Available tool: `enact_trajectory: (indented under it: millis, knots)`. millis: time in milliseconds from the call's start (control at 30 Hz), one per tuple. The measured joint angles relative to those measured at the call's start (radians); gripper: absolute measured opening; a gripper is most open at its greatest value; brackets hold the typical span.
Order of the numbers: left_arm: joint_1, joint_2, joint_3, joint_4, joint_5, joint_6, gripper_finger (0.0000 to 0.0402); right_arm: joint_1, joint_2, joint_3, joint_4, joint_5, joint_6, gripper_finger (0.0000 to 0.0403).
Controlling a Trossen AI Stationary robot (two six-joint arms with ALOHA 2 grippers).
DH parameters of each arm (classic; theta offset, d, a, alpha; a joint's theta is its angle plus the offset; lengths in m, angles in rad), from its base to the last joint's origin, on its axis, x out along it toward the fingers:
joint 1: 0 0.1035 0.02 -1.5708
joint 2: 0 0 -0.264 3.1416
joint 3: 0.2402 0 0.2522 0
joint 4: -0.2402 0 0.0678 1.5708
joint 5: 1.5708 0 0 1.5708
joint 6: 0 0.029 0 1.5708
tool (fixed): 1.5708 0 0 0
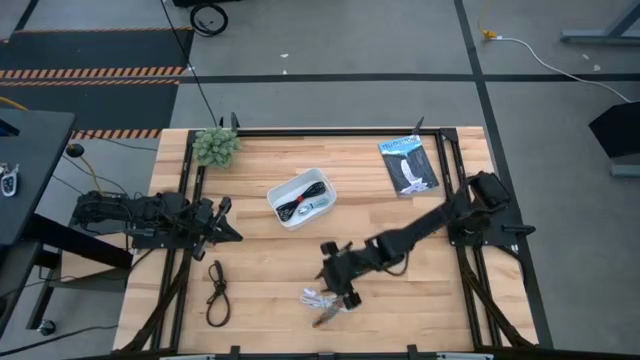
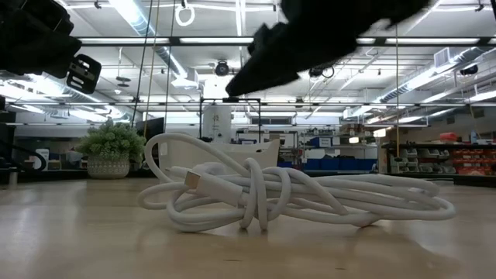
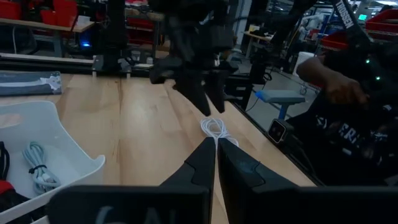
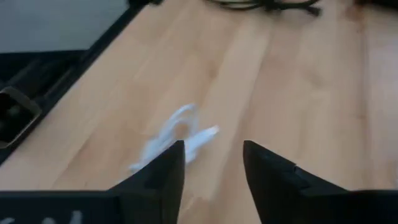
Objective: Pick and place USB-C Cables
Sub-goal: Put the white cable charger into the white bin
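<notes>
I have the right gripper (image 1: 345,287) hovering above the white cable (image 1: 318,298), which lies loose on the table (image 1: 420,300) at about six o'clock from the white tray (image 1: 318,180). In the right wrist view the fingers (image 4: 163,171) stand apart with nothing between them and the cable sits just ahead. The tray already holds a black cable with a red tie (image 1: 292,209) and a grey-blue cable (image 1: 312,207); a dark cable (image 1: 216,292) waits at the tray's eight o'clock. I judge this the approach to the grasp: next I must centre over the bundle, descend and close. The left gripper (image 1: 228,232) rests pinched together, empty, at nine o'clock.
</notes>
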Motion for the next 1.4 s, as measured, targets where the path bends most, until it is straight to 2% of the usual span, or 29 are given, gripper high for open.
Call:
enact_trajectory:
  millis: [233,433,600,733,833,967,1167,1400]
  knots:
    - [0.000,0.000,0.000,0.000,0.000,0.000,0.0025,0.096,0.030,-0.038,0.006,0.156,0.038,0.0253]
    - [0.000,0.005,-0.001,0.001,0.000,0.000,0.0025,0.127,0.150,0.069,-0.021,0.176,0.050,0.0312]
    - [0.000,0.029,-0.001,0.012,0.000,0.000,0.0025,0.130,0.200,0.136,-0.073,0.183,0.134,0.0339]
    - [0.000,0.033,-0.001,0.007,0.000,0.000,0.0025,0.130,0.214,0.145,-0.143,0.239,0.180,0.0342]
    - [0.000,0.033,-0.001,0.009,0.000,0.000,0.0025,0.130,0.214,0.145,-0.167,0.250,0.179,0.0331]
    - [0.000,0.032,-0.001,0.009,0.000,0.000,0.0025,0.130,0.214,0.145,-0.177,0.216,0.178,0.0297]
    - [0.000,0.032,-0.001,0.008,0.000,0.000,0.0025,0.115,0.214,0.145,-0.213,0.203,0.173,0.0208]
    - [0.000,0.032,-0.001,0.008,0.000,0.000,0.0025,0.094,0.213,0.145,-0.232,0.204,0.094,0.0106]
